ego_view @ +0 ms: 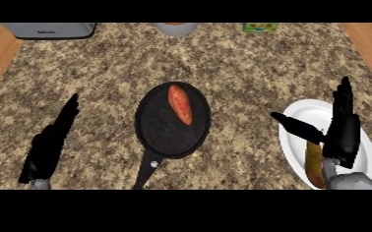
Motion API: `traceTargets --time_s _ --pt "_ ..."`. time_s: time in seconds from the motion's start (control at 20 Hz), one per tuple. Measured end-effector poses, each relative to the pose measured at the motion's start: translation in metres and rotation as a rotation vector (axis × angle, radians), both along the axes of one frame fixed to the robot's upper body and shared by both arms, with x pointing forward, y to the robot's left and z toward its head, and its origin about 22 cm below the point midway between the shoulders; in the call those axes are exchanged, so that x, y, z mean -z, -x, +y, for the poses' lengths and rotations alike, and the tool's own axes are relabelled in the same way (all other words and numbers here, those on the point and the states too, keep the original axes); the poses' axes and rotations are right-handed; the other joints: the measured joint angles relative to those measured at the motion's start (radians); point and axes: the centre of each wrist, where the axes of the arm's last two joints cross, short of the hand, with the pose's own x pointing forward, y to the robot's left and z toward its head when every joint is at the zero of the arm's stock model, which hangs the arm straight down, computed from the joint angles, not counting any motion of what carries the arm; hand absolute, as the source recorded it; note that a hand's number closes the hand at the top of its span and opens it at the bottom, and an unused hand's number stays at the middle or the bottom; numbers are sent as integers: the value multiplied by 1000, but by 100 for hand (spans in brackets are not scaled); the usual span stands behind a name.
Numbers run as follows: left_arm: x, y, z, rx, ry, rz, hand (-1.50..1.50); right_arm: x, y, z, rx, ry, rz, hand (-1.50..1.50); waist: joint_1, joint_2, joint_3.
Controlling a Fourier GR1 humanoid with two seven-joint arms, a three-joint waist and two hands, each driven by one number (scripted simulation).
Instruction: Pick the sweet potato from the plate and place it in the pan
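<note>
One sweet potato lies in the pan, in the upper part of its dark round base, tilted so that its long axis runs from upper left to lower right. You see it orange-red against the black surface, with nothing touching it. It sits well to the left of your right hand and to the right of your left hand, roughly between the two but further up the view than either palm. The pan's handle points down toward the lower edge, between your forearms.

Your right hand hangs over the white plate at the right side, fingers straight and pointing up the view, thumb spread out to the left, holding nothing. Under that hand, on the plate, you can make out a yellowish oblong item, partly hidden by the wrist. Your left hand rests at the lower left, fingers straight and apart from everything, over the speckled worktop.

Far beyond both hands, along the top edge, stand a grey appliance, a pale round container and a green object, each cut off by the view.
</note>
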Motion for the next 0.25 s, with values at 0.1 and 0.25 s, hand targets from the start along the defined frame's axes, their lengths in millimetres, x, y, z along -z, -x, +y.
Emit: traceTargets --time_s 0.1,0.25 --pt "-3 1 -3 -1 2 1 0 -6 19 -17 -6 7 2 -150 0 0 0" --pt "5 5 -2 4 2 -2 0 -10 39 -38 -13 4 6 -150 3 1 0"
